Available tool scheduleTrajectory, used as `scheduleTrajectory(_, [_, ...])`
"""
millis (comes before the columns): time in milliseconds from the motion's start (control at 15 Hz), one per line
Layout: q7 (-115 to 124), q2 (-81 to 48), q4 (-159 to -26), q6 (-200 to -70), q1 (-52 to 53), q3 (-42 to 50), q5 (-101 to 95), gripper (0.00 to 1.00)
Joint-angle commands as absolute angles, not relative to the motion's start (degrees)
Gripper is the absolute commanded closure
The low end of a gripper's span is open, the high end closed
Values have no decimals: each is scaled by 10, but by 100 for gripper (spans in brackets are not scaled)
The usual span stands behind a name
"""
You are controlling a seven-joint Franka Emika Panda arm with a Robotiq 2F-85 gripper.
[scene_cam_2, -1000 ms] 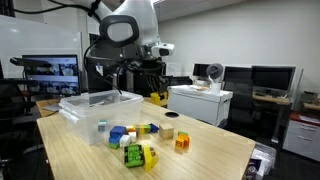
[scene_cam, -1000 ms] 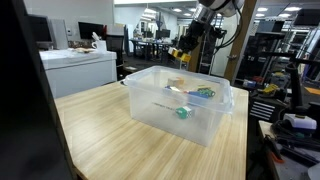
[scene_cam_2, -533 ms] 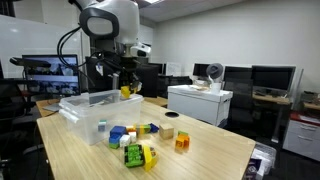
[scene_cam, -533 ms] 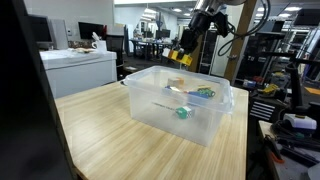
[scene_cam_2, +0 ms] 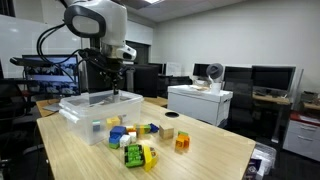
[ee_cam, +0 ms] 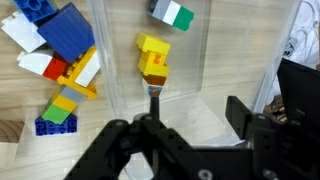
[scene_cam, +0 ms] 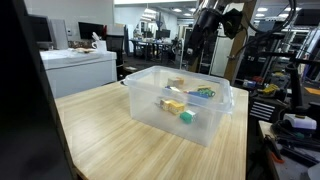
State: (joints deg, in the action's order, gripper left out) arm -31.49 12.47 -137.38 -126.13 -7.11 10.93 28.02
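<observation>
Wrist view shows us the pincer (ee_cam: 150, 125) released, empty above the clear plastic bin (ee_cam: 206, 70), the yellow-and-orange toy block (ee_cam: 152, 58) lying inside; next, we judge, lift clear.

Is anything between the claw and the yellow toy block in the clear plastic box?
Nothing visible: the gripper hangs straight above the yellow toy block, and the clear plastic box is open-topped; the green-and-white block lies aside.
</observation>
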Motion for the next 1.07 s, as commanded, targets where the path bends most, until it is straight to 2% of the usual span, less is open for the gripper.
scheduleTrajectory(0, [-318, 110, -1345, -1266, -69, 135, 301, 2])
scheduleTrajectory(533, [-297, -59, -1232, -1438, -130, 196, 338, 0])
scheduleTrajectory(1000, [-229, -213, -1178, -1561, -206, 151, 271, 0])
